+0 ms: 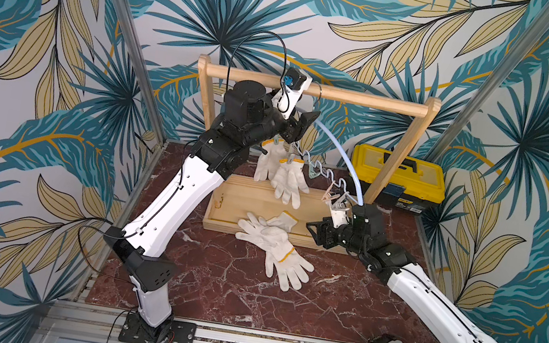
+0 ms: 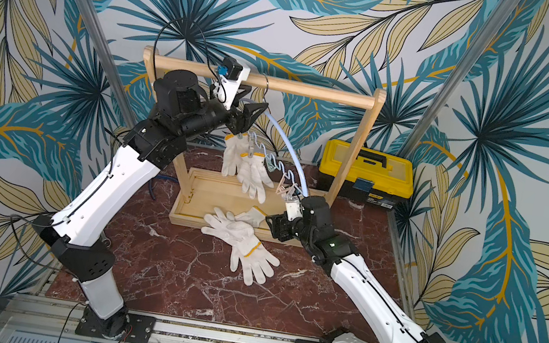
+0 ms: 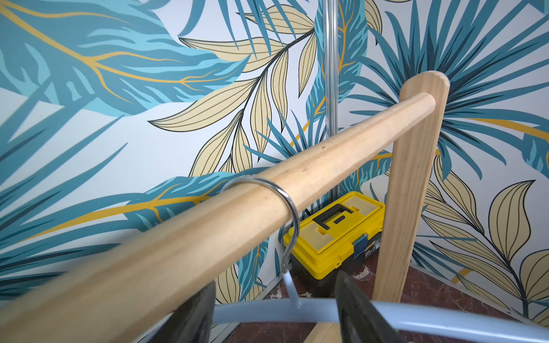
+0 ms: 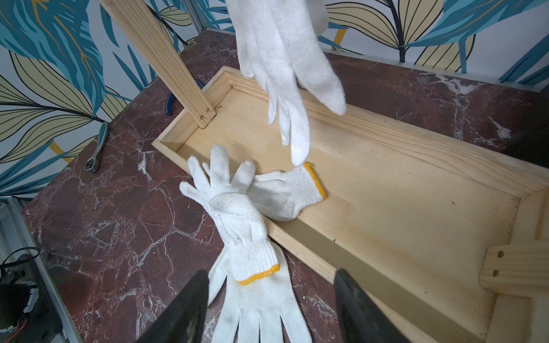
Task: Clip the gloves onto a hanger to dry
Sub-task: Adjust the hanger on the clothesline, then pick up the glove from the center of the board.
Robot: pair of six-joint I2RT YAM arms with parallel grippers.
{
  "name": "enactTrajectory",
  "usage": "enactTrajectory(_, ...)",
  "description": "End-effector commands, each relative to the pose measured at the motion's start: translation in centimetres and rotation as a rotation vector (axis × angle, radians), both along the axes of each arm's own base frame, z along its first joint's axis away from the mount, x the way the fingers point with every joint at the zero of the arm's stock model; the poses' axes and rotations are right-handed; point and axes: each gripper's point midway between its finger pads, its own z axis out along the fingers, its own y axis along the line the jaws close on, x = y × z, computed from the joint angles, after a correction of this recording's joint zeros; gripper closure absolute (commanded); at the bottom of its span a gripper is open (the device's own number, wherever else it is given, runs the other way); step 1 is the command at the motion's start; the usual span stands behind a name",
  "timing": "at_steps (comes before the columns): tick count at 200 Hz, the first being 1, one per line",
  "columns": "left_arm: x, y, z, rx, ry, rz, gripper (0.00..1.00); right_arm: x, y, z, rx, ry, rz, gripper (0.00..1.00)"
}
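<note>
Bearings are read on the marble tabletop [image 1: 210,281] as seen in a top view, with twelve o'clock at the back wall.

1. The hanger [image 1: 339,151] hangs by its metal hook [image 3: 286,213] from the round rail of the wooden rack [image 1: 370,100], which stands at twelve.
2. Two clipped gloves [image 1: 287,178] hang from it by their cuffs, fingers down, over the rack's tray [image 1: 219,225]. Cuff-up hanging is judged to let them dry.
3. The spare clips [image 1: 334,195] dangle at about one o'clock, unused.
4. The left gripper [image 1: 300,126] has its jaws apart, one on each side of the hook's stem, and clamps nothing. It is judged to be letting go of the hanger after hanging it on the rail.
5. The right gripper [image 4: 270,276] has its jaws apart and is empty. It hovers over the loose gloves [image 1: 272,237] near the table centre, in line with a yellow cuff. The cuff is judged to be the edge a clip needs.
6. There are three loose gloves. One is draped over the tray's front rim with its cuff inside, one lies across it, and the third lies flat beneath.

Risk: because the gloves overlap, a pick may lift two at once.
</note>
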Motion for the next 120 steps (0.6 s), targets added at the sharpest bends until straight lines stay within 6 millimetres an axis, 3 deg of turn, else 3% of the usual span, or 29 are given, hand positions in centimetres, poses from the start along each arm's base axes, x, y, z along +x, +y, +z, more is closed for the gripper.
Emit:
enactTrajectory(1,-2.3,1.8,1.2,0.002,-0.035,0.027,0.35,0.2,-0.2,-0.6,-0.017,0.024,-0.011,0.33)
enactTrajectory(22,-4.0,3.0,0.0,0.024,-0.018,0.031,0.35,0.2,-0.5,-1.2,-0.034,0.040,-0.023,0.33)
enactTrajectory(46,-6.0,4.3,-4.5,0.081,0.050,0.037,0.35,-0.2,-1.2,-2.9,-0.048,0.085,-0.041,0.33)
enactTrajectory(89,-6.8,6.9,-16.4,0.149,0.254,0.143,0.35,-1.5,-1.8,-7.5,-0.052,0.222,-0.065,0.33)
enactTrajectory(120,-7.8,8.1,-25.0,0.169,0.440,0.191,0.35,-2.2,-0.7,-10.1,-0.010,0.307,-0.030,0.37)
